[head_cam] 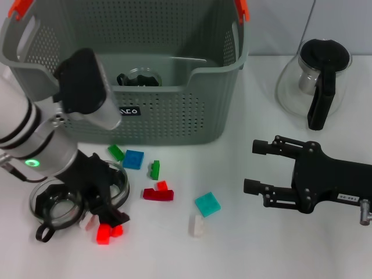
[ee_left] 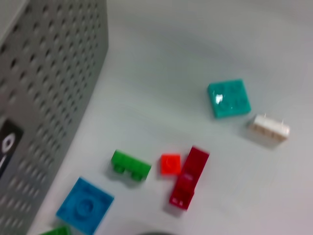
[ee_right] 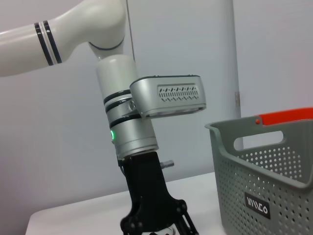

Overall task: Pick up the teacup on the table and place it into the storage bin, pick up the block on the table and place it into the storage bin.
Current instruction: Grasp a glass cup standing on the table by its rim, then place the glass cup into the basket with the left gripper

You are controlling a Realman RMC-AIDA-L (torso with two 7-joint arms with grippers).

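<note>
The left gripper (head_cam: 87,203) reaches down at the glass teacup (head_cam: 55,203) beside the scattered blocks (head_cam: 207,204) (whether it grips, I cannot tell), before the storage bin (head_cam: 174,116); the right gripper (head_cam: 258,165) rests spread apart.

Plain white tabletop (head_cam: 244,256) under even, soft light, backed by a bare pale grey wall (ee_right: 58,147).
Smooth and matte across the head view, with only faint, blurred shadows. Meets the wall along a straight edge at the far side, seen at the top right of the head view. Wall flat and unmarked in the right wrist view, crossed by two thin vertical seams (ee_right: 232,58). No windows or floor in view.
</note>
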